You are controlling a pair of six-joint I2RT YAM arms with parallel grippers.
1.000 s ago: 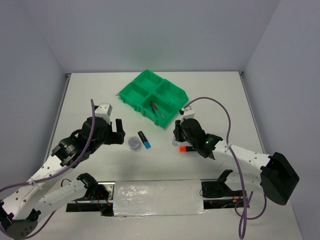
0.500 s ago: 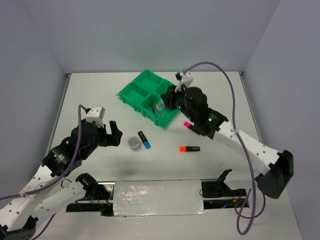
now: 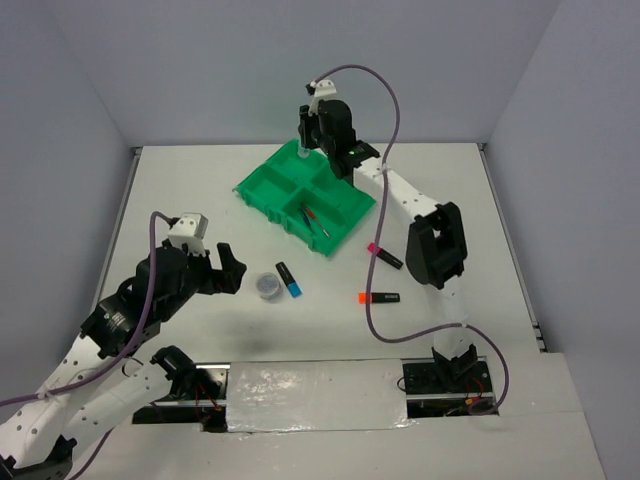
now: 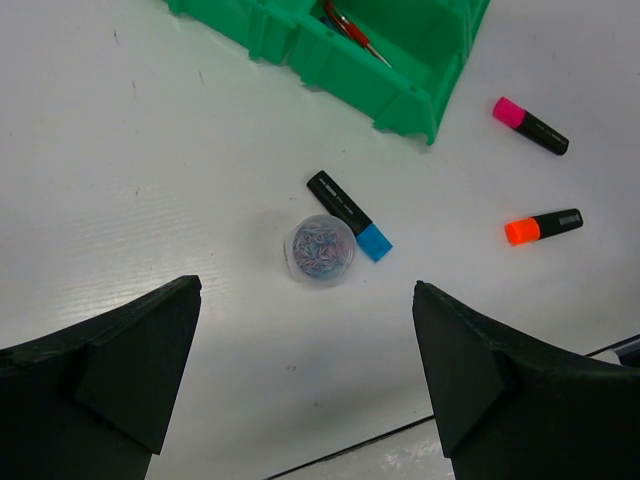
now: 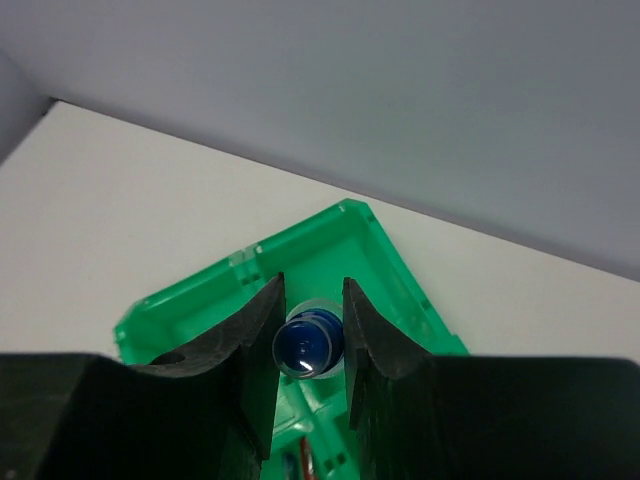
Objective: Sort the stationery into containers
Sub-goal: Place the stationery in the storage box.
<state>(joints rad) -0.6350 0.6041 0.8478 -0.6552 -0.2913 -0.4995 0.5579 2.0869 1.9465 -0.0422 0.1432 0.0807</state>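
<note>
Right fingers (image 5: 310, 300): we find them closed on the small bottle (image 5: 308, 343), one finger on each side of it
Small bottle: clear body with a round, glossy dark-blue cap; the right wrist view looks straight down on the cap
Bottle position: held over the far corner compartment of the green tray (image 3: 266, 186); we cannot tell whether it touches the tray
Left fingers (image 4: 305, 370): we find them spread wide with nothing between them, raised above the bench (image 3: 180, 190)
Pens (image 3: 318, 220): thin, one red and one blue, lying together in the tray compartment nearest the arm bases
Round tin (image 4: 319, 249): grey, on the bench near the tray; small mixed-colour pieces show through its top
Blue-capped highlighter (image 4: 349, 215): black barrel, just beside the tin
Orange-capped highlighter (image 4: 543, 226): black barrel, on the bench, well apart from the tin
Pink-capped highlighter (image 4: 530, 125): black barrel, on the bench near the tray's nearest corner
</note>
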